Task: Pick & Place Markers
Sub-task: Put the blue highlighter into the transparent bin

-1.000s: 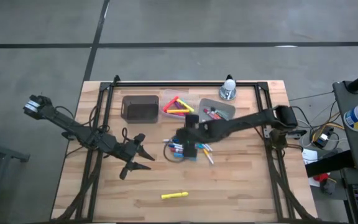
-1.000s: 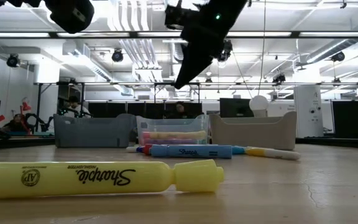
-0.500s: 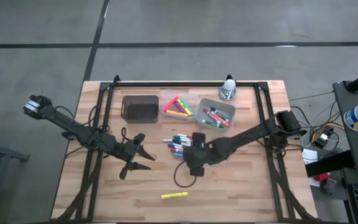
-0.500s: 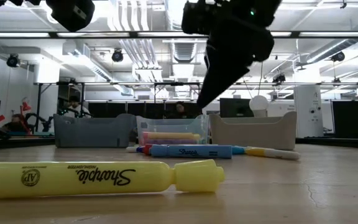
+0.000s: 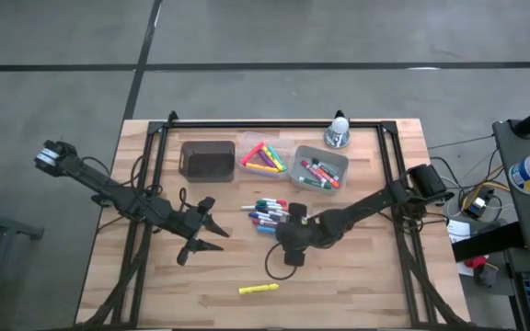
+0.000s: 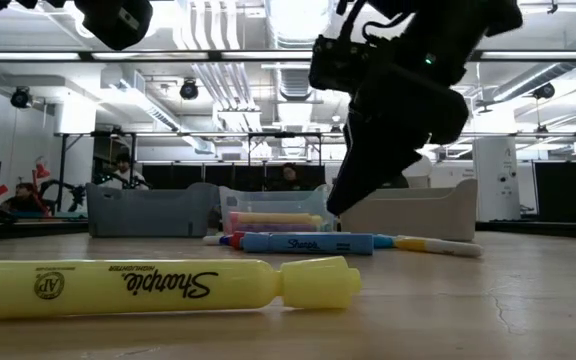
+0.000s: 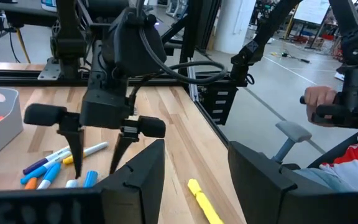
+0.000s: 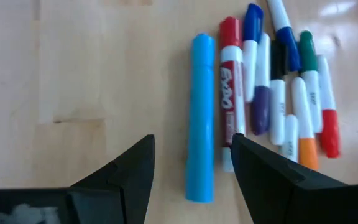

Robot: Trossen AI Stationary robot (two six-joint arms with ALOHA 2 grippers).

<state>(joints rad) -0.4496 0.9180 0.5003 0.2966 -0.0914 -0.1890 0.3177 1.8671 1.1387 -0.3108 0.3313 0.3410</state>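
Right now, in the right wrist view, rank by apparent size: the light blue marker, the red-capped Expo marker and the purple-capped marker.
1. Light blue marker: longest and thickest.
2. Red-capped Expo marker: nearly as long, slightly slimmer.
3. Purple-capped marker: looks smallest.
All lie flat side by side on the table, so nearness hardly skews this.

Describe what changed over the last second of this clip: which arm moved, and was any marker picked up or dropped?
The right end effector swung toward the table's near side, ending open and empty above the loose marker pile, beside the blue highlighter. Nothing was grasped or released. The left end effector, the yellow highlighter and the bins stayed put.
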